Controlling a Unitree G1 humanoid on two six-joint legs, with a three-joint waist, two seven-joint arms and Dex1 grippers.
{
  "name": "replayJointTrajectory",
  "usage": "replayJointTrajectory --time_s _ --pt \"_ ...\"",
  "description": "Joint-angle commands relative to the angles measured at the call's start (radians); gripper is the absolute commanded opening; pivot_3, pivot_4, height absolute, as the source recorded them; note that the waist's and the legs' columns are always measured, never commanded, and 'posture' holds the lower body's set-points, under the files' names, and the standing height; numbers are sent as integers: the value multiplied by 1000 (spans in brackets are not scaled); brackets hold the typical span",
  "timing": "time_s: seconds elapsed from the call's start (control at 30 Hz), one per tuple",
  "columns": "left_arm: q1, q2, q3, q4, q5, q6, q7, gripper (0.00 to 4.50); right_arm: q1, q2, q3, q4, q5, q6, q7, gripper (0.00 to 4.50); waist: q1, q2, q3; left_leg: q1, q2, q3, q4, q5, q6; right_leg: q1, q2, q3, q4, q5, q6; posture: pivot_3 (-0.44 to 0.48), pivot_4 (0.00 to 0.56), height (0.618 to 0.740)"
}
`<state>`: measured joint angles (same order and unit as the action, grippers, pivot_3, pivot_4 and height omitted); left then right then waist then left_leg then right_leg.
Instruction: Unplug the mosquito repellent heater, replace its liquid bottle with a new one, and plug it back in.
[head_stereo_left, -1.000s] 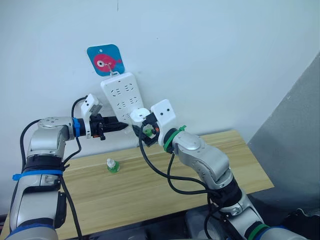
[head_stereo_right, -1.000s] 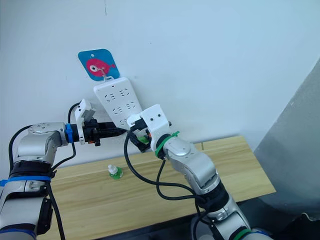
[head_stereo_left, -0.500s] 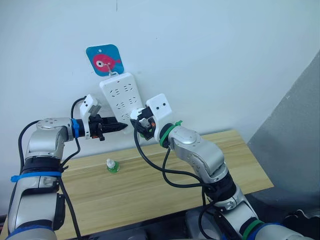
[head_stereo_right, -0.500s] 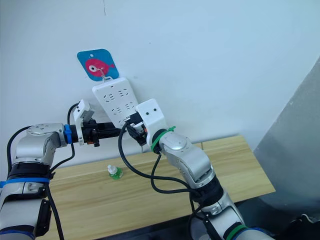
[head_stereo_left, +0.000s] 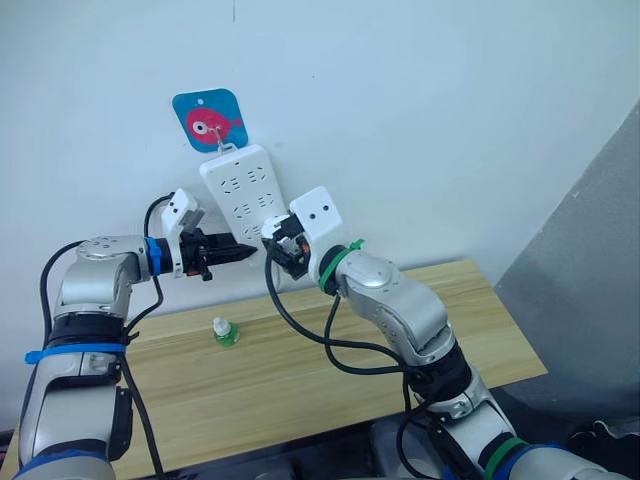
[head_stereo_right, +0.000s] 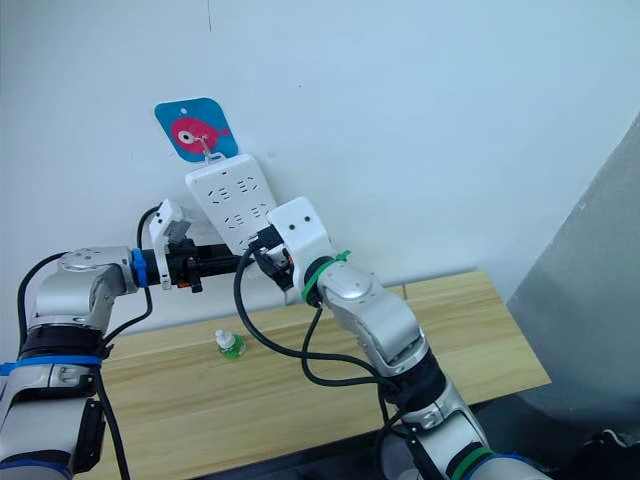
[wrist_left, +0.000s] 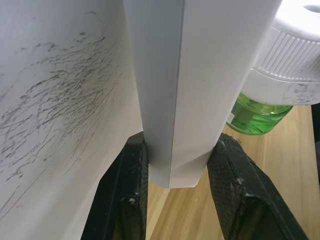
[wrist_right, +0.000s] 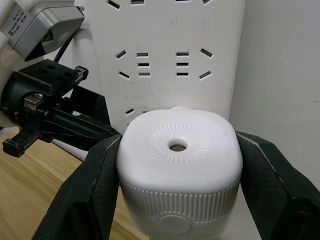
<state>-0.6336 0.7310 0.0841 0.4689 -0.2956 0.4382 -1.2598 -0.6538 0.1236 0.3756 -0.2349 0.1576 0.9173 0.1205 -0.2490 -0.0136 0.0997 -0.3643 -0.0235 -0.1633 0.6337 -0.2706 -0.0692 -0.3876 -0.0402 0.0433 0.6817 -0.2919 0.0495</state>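
The white mosquito repellent heater (wrist_right: 175, 185) sits between the black fingers of my right gripper (head_stereo_left: 283, 250), which is shut on it. It rests against the lower face of the white power strip (head_stereo_left: 243, 188) hanging on the wall; its prongs are hidden. A green liquid bottle (wrist_left: 255, 116) hangs under the heater. My left gripper (head_stereo_left: 245, 254) is shut on the strip's bottom edge, one finger (wrist_left: 127, 185) on each side. Another small green bottle (head_stereo_left: 226, 331) with a white cap stands on the wooden table (head_stereo_left: 420, 340).
The strip hangs from a blue hook plate with a pink fish (head_stereo_left: 210, 119) on the white wall. A black cable (head_stereo_left: 300, 330) loops from my right wrist over the table. A grey panel (head_stereo_left: 600, 290) rises at the right.
My right gripper has moved up and left onto the heater at the strip's lower sockets and shut on it. The left gripper has stayed on the strip's bottom edge.
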Motion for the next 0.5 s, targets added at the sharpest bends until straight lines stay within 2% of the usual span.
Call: replayJointTrajectory --time_s 0.03,0.5 --pt "-8 0 -1 -15 8 -30 27 1297 -11 1 -15 -96 12 20 16 2995 0 0 0 0 0 0 0 0 0 0 0 0 0 0 0 -275 97 740" --pt "-5 -8 -5 2 15 -50 66 1297 -7 -30 -46 -215 46 146 46 2995 -3 1 1 0 -1 0 0 0 0 0 -1 0 1 1 0 -280 103 740"
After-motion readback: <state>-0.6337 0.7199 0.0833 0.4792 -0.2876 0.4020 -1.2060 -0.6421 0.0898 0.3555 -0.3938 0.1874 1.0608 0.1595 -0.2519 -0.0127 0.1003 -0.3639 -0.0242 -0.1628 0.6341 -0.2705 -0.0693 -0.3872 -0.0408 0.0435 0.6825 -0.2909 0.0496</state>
